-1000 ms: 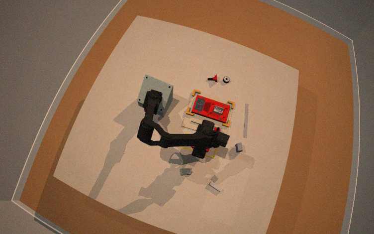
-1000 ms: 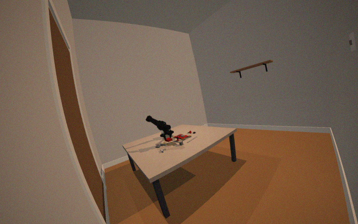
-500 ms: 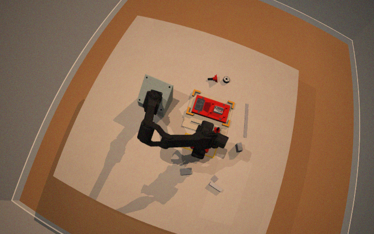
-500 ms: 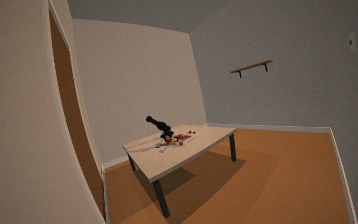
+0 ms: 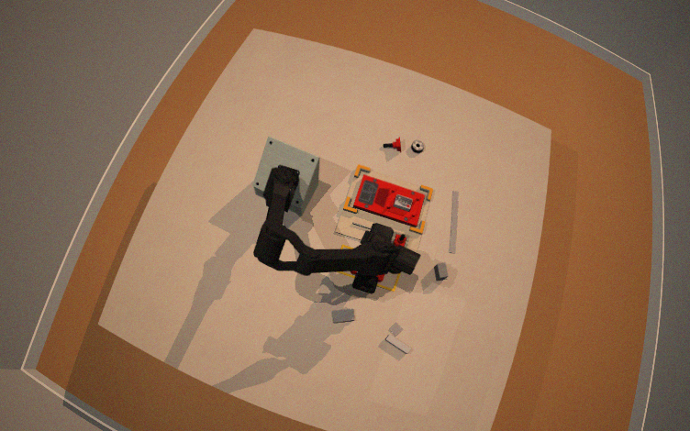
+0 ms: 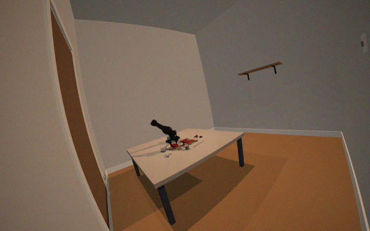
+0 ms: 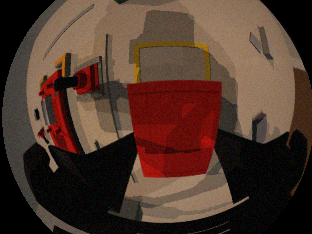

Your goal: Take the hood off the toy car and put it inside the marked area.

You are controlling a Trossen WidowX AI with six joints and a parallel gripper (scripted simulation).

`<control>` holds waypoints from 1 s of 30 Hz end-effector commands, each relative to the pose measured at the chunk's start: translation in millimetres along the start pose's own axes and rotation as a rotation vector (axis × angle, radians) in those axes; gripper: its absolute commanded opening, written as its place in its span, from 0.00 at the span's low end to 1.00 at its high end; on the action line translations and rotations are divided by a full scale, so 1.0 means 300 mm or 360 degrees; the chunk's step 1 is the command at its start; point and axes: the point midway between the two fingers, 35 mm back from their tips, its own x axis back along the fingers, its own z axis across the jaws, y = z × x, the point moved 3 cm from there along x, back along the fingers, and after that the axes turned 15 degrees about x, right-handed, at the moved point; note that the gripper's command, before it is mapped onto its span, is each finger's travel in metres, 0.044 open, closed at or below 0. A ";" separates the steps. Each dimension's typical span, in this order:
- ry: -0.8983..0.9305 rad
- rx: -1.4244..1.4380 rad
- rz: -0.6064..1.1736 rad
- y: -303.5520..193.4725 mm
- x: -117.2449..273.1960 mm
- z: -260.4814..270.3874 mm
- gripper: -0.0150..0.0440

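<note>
Gripper (image 7: 175,144) clamps the red hood (image 7: 175,127) across its width; the yellow-marked area (image 7: 171,61) lies just beyond, partly overlapped.

Top view: arm (image 5: 325,256) hides most of hood (image 5: 375,278); yellow-marked area (image 5: 393,287) partly covered.

On the pale beige counter (image 5: 458,314), a small red cone-shaped peg with a black tip (image 5: 393,145) lies just beside a silver ring-shaped wheel (image 5: 417,146). A long thin grey strip (image 5: 453,221) lies farther along, with a small grey block (image 5: 440,270) near its end. Another grey block (image 5: 342,315) and a pale flat bar (image 5: 397,344) lie apart. A brown wooden wall shelf on black brackets (image 6: 259,68) hangs behind.
</note>
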 end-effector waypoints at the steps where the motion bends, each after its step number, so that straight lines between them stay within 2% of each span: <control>1: -0.0005 0.0006 0.0000 0.000 -0.005 0.000 0.25; 30: -0.0006 0.0006 0.0001 -0.001 -0.053 -0.001 0.25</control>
